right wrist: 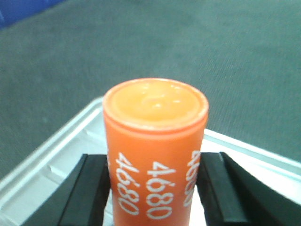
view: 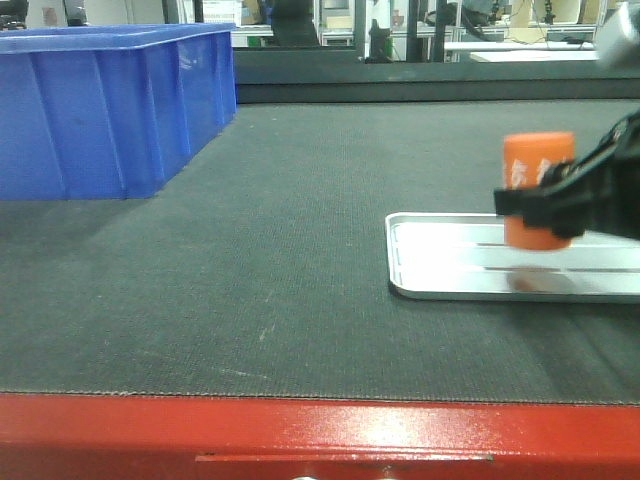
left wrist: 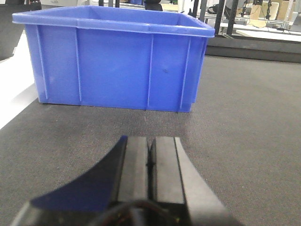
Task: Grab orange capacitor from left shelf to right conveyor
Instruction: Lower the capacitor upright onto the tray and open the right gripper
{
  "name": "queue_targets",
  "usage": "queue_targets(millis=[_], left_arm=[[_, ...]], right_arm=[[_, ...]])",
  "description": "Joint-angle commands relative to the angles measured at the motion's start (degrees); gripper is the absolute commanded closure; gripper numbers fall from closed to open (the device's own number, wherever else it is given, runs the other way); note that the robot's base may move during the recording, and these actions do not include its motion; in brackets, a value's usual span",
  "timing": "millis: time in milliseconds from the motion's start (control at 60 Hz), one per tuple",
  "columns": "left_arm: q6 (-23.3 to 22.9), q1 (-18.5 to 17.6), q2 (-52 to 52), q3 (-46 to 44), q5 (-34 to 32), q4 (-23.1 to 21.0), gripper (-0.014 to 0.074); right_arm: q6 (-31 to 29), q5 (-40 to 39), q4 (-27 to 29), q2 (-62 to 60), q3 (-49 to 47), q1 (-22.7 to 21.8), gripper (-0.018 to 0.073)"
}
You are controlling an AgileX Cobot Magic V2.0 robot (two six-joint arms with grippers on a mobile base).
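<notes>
The orange capacitor [view: 538, 175], a cylinder marked "4680" in white, stands upright between my right gripper's [view: 545, 200] black fingers, held just above the silver tray [view: 440, 262] at the right. In the right wrist view the capacitor [right wrist: 155, 155] fills the centre, and both pads [right wrist: 91, 188] press its sides over the tray [right wrist: 56, 160]. My left gripper [left wrist: 150, 157] is shut and empty, low over the dark mat, facing the blue bin [left wrist: 115, 63].
The blue plastic bin [view: 110, 100] stands at the back left on the dark grey mat [view: 260, 250]. A red edge [view: 300, 435] runs along the front of the surface. Benches and equipment stand beyond the far edge.
</notes>
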Motion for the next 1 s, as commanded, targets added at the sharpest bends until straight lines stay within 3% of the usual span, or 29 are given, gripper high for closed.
queue_targets(millis=[0,217,300,483,567,983], left_arm=[[0.0,0.0,-1.1,-0.2,-4.7,0.0,0.0701],[0.0,0.0,-1.1,-0.2,-4.7,0.0,0.0701],[0.0,0.0,-1.1,-0.2,-4.7,0.0,0.0701],[0.0,0.0,-1.1,-0.2,-4.7,0.0,0.0701],[0.0,0.0,-1.1,-0.2,-4.7,0.0,0.0701],[0.0,0.0,-1.1,-0.2,-4.7,0.0,0.0701]], right_arm=[[-2.7,-7.0,-0.3,1.1,-1.0,-0.1,0.0384],[-3.4,-8.8,-0.3,4.0,-1.0,-0.1,0.0382],[-3.4,-8.8,-0.3,4.0,-1.0,-0.1,0.0336],[-3.4,-7.8,-0.3,3.0,-1.0,-0.1,0.0022],[-3.4,-6.4,-0.3,1.0,-1.0,-0.1,-0.0073],[-3.4,9.4,0.2,-21.1,-0.8,-0.1,-0.0064]])
